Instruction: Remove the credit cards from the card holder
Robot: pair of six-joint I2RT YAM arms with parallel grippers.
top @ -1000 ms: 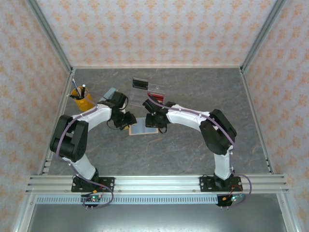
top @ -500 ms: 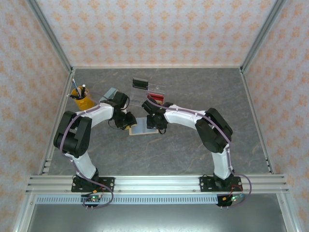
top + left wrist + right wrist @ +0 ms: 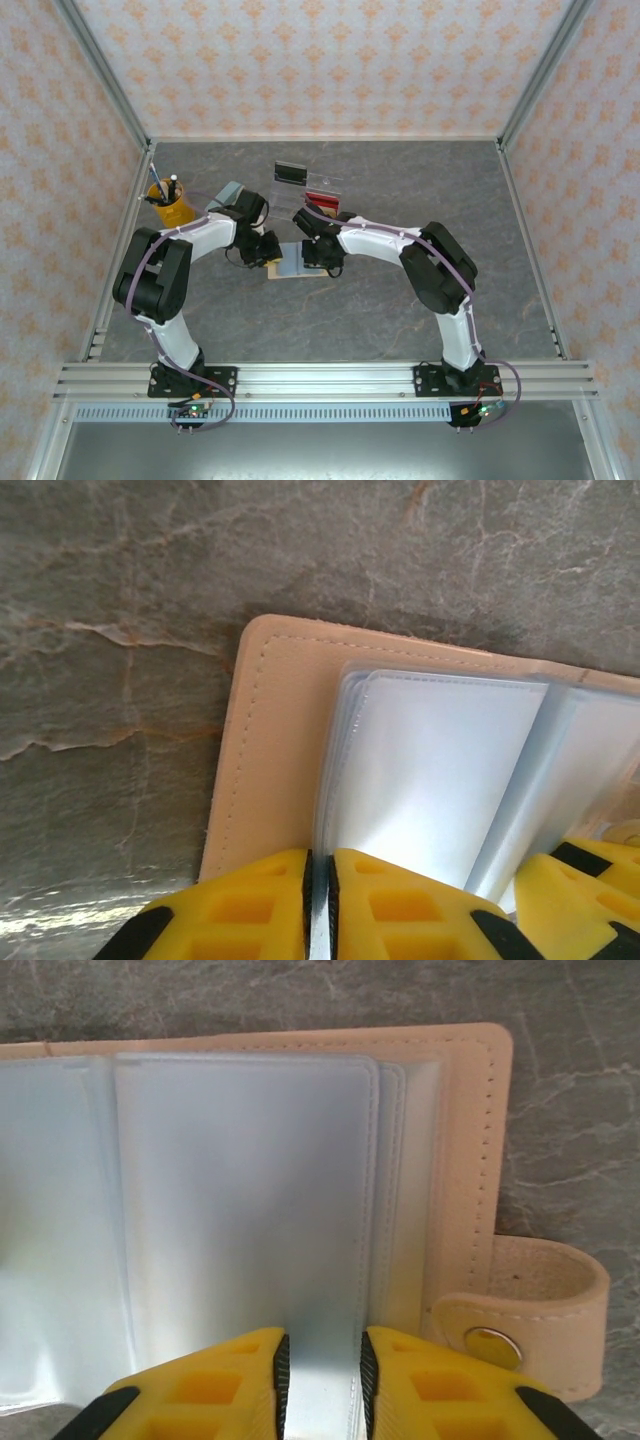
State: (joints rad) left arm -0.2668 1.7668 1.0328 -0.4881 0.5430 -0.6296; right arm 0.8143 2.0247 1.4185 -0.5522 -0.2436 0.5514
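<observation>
a: where's the card holder [image 3: 298,263]?
b: lying open, inside up, on the counter [image 3: 360,320], about midway across and right between the two arms. the tan cover is flat down, its clear sleeves [image 3: 430,770] are fanned on top, and the closing tab [image 3: 540,1310] sticks out on the right arm's side.
a: any cards?
b: can't tell. the plastic is pale and glary, and no card face reads through it.
a: the left end effector [image 3: 318,868]?
b: at the left half, fingers drawn in to a hairline slit with the outer edge of the sleeve stack nipped in it. i'd call that a pinch on the holder.
a: and the right end effector [image 3: 322,1348]?
b: at the right half, with a narrow gap between its fingers and the near edge of the top sleeve sitting in that gap. whether the pads press the plastic, i can't tell.
a: which step, then?
b: my reading is getting hold: one side pins the holder, the other works at a sleeve. nothing is out yet.
a: next move?
b: the left must hold firm so the holder doesn't drag. the right then has to catch a card's edge, not just plastic, and draw it along the pocket's mouth. i can't make out which way the pockets open.
</observation>
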